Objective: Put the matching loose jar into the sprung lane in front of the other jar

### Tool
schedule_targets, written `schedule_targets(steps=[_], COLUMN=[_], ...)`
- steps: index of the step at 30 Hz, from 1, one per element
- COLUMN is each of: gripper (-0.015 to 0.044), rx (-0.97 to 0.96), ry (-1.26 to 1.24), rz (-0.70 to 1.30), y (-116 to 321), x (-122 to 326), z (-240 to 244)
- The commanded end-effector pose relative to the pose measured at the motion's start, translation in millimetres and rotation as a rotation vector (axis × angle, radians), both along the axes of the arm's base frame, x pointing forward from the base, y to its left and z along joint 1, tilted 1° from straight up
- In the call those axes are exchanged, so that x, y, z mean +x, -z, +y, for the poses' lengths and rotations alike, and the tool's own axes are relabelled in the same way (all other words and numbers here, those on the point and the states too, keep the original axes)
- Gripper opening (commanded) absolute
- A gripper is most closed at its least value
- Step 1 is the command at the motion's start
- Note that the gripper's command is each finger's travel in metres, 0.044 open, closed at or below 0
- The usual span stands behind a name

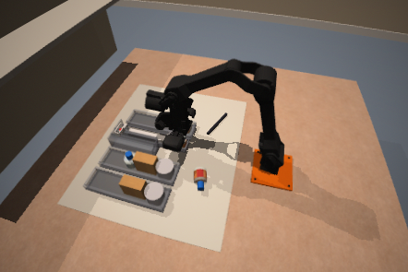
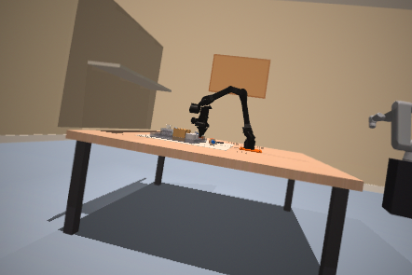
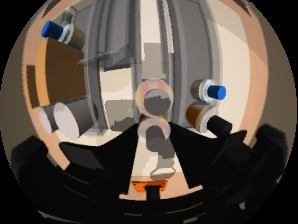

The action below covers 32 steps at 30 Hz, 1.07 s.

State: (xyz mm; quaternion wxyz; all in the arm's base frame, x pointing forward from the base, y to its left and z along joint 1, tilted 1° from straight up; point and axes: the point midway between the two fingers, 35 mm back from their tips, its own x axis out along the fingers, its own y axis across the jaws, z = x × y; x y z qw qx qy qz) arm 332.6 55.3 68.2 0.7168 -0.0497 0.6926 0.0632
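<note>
The sprung lane (image 1: 134, 144) is the grey tray with a pale strip, partly under the arm. In the wrist view the old jar (image 3: 154, 95), with a grey lid and pale red-yellow shoulder, stands in line behind the new jar (image 3: 153, 131). The new jar looks upright, with a grey lid and a trace of red label. My gripper (image 3: 153, 125) (image 2: 201, 136) points down at the lane's front, shut on the new jar, with one finger at each side. The jars' bases, the front stop and the contact at the pusher plate are hidden.
Neighbouring lanes hold orange-brown boxes (image 1: 145, 162) (image 1: 132, 186), white round items (image 1: 164, 166) (image 1: 153, 191) and blue-capped jars (image 3: 209, 90) (image 1: 128, 157). A black-capped jar (image 3: 200, 117) stands right of the gripper. A red-labelled, blue-capped jar (image 1: 199, 176) and a dark pen (image 1: 217, 124) lie on the mat.
</note>
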Motion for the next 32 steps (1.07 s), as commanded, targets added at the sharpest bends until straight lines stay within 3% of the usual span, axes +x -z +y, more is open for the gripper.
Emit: schedule_targets(steps=[1,4,19,32], gripper=[0.021,0.0281,0.0281,0.0281], rx=[-0.002,-0.002,-0.002,-0.003], ry=[-0.003,-0.003,-0.003,-0.003], rz=[0.001,0.001,0.001,0.004], y=[0.0,0.0,-20.5,-21.2], x=[-0.1,-0.1,-3.6,-46.3], z=[0.0,0.0,-0.5,-7.5])
